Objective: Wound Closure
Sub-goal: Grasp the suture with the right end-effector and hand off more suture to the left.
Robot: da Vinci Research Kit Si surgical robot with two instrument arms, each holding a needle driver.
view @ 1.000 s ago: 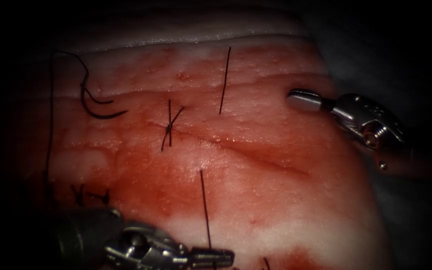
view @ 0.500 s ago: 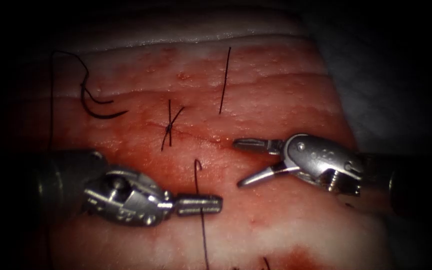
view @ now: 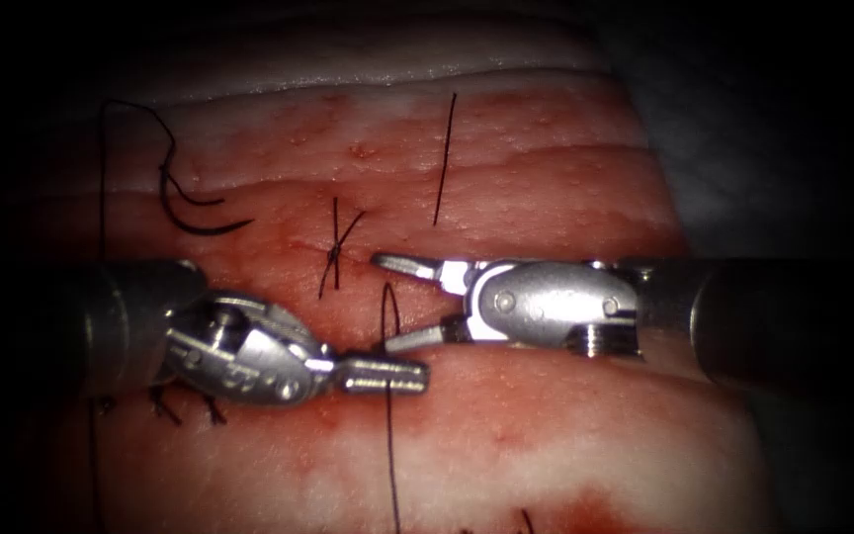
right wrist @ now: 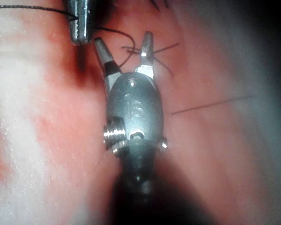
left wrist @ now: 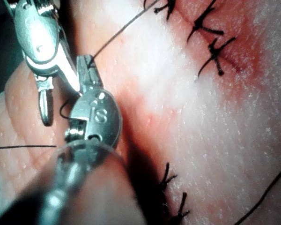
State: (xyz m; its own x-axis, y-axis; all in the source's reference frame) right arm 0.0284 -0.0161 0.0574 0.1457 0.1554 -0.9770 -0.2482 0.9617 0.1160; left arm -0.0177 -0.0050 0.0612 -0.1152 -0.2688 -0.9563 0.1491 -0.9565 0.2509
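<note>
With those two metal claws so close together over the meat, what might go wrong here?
Two risks, as a guess:
1. The left end effector, shut on the thread, sits beside the open right end effector; they might collide.
2. The needle lies loose on the tissue, left of the knot; pulling thread might drag it.

Probably a surgical training lab: stitched pork tissue (view: 546, 435) lies under two slim steel instruments, on grey cloth (view: 743, 129).

The left tool (view: 384, 374) grips the thread (view: 387, 435) just below the cut (view: 397, 275). The right tool (view: 402, 302) gapes empty beside it. The needle (view: 195, 213) lies free near the tissue's (view: 546, 445) upper left corner.
</note>
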